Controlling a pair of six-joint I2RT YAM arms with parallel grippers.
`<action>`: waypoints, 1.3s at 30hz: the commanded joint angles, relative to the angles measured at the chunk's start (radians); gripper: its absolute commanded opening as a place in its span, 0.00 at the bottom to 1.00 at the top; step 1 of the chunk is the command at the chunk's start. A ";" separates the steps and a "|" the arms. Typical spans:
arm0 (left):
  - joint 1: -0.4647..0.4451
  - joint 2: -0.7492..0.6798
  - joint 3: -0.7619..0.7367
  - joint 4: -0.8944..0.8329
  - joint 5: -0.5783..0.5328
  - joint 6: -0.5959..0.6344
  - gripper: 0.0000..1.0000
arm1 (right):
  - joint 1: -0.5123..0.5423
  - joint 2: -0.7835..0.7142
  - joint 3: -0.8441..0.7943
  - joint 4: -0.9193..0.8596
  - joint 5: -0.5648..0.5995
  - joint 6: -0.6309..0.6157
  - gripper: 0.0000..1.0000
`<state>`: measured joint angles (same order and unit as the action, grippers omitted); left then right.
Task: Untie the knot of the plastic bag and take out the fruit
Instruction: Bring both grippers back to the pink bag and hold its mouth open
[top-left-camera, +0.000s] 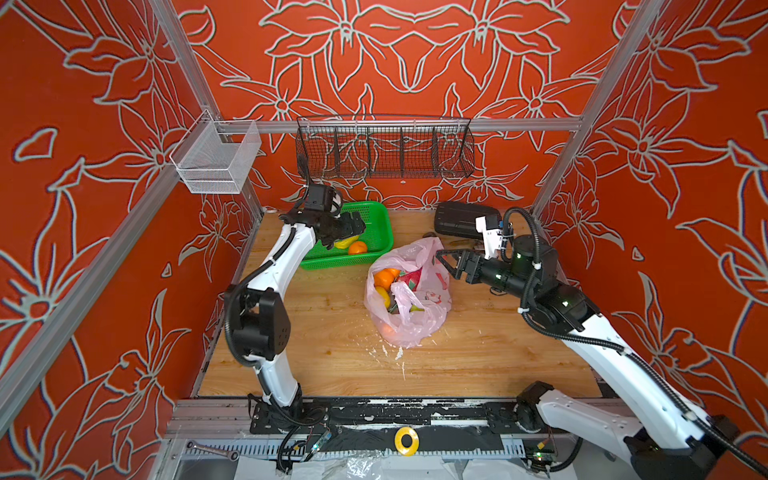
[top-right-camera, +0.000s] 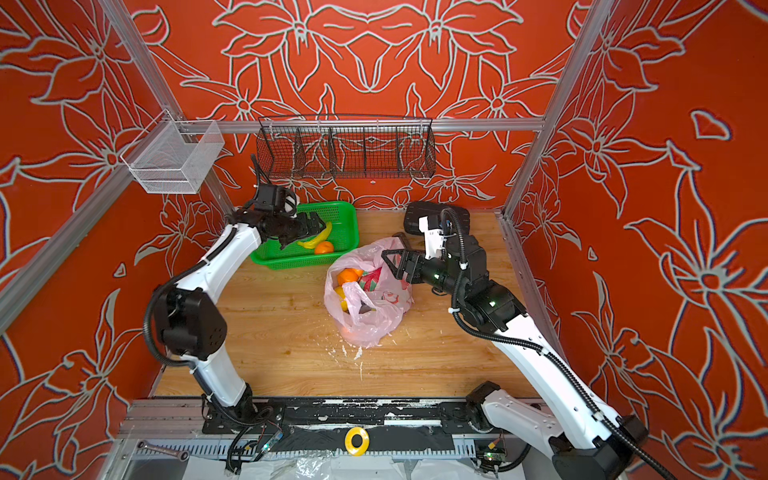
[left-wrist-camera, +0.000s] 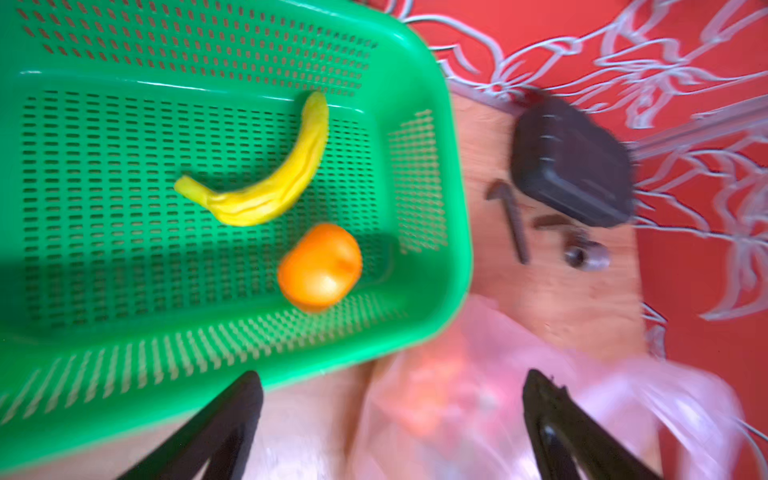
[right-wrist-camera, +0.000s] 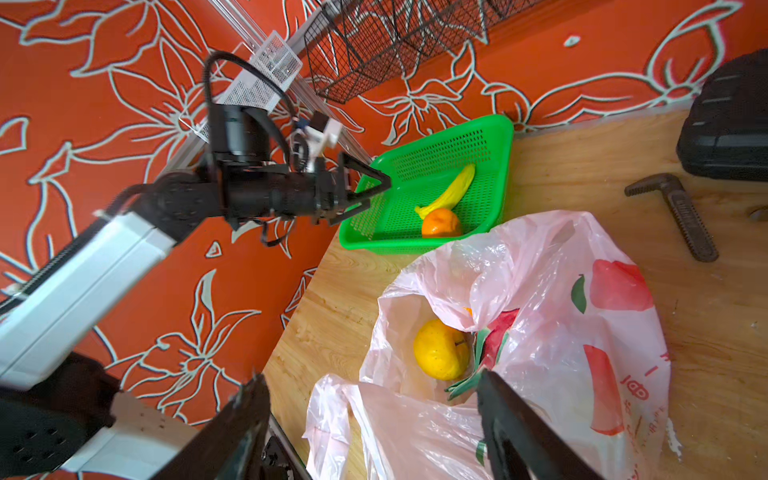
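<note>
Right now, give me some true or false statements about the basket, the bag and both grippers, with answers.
The green perforated plastic basket holds a yellow banana and one orange. True.
The translucent pink plastic bag is knotted shut. False: its mouth gapes, fruit showing inside.
The left gripper grips the orange. False: it is open and empty.
The right gripper stands open by the bag. True.

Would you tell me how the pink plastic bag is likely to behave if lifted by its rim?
The plastic bag looks thin and crumpled, so it would probably flop and sag rather than hold shape. Its mouth lies open with an orange and a yellow fruit inside, so lifting it could spill them, and they would likely roll.
</note>
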<state>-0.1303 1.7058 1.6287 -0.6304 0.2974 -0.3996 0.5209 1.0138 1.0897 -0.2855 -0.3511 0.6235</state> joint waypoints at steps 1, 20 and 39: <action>-0.011 -0.156 -0.126 0.049 0.099 -0.095 0.93 | 0.002 0.035 -0.032 -0.022 -0.081 -0.011 0.75; -0.331 -0.324 -0.532 -0.040 -0.104 -0.065 0.96 | 0.231 0.322 -0.160 -0.011 -0.068 -0.061 0.61; -0.347 -0.211 -0.649 0.063 -0.016 -0.094 0.57 | 0.344 0.361 -0.237 -0.038 -0.002 -0.055 0.67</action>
<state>-0.4725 1.4925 0.9920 -0.5625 0.2951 -0.4904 0.8570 1.4155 0.8085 -0.2958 -0.4183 0.5762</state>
